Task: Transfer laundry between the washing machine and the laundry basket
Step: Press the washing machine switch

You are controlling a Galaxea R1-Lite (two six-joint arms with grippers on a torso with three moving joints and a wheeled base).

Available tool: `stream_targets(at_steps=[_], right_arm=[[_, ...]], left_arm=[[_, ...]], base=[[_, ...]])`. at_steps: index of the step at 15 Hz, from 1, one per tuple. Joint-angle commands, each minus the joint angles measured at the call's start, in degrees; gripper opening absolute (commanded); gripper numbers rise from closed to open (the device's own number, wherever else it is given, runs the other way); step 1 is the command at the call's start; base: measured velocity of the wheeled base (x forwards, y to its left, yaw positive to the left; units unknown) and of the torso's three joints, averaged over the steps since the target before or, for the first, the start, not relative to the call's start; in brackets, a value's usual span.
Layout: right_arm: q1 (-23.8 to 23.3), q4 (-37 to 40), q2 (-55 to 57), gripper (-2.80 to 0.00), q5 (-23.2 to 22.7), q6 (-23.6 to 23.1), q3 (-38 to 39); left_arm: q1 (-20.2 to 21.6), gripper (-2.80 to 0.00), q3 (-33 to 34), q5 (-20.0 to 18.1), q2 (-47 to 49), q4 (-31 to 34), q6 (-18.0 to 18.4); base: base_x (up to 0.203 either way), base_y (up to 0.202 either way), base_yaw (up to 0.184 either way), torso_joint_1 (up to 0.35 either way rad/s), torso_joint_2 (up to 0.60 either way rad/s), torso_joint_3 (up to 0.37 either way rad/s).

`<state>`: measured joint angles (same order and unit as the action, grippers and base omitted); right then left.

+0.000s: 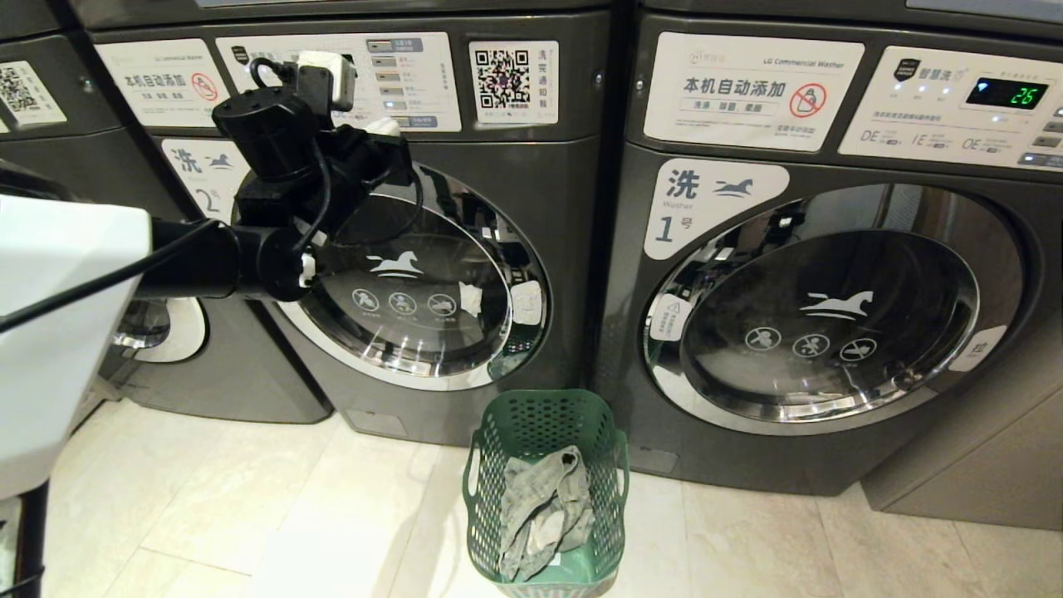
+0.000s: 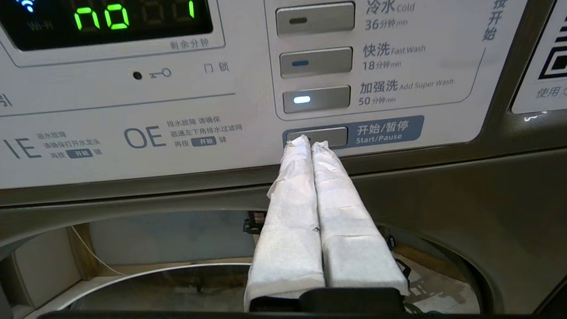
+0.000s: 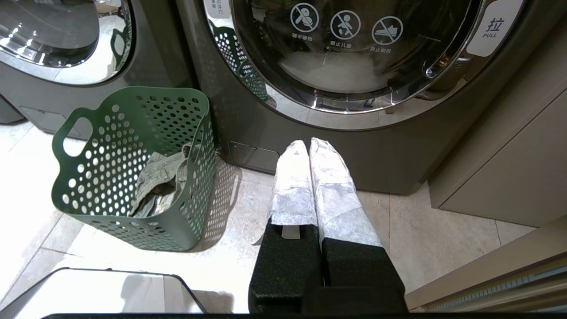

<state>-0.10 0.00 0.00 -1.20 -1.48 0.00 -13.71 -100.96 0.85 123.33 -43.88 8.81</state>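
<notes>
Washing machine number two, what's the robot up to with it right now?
The left tool, shut, has its tips at the Start/Pause button on the control panel of the washing machine marked 2, whose door is closed. The laundry lies in the green laundry basket on the floor between the two machines. The right tool hangs shut and empty, low in front of the other machine.

left end effector (image 2: 311, 144): raised, fingers together | right end effector (image 3: 311, 144): low, fingers together
</notes>
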Motion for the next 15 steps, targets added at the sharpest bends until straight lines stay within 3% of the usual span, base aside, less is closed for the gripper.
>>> stream_targets(at_steps=[1,15], right_arm=[[0.01,0.0,0.0,-2.8,-0.03,-0.02,0.0],[0.01,0.0,0.0,-2.8,-0.03,-0.02,0.0]], left_arm=[[0.0,-2.8,-0.11,0.03,0.35,-0.24,0.15],[-0.17,-2.8,-3.52,2.18,2.35,-0.06,0.33]], base=[[0.0,0.0,0.0,0.0,0.0,0.0],[0.0,0.0,0.0,0.0,0.0,0.0]])
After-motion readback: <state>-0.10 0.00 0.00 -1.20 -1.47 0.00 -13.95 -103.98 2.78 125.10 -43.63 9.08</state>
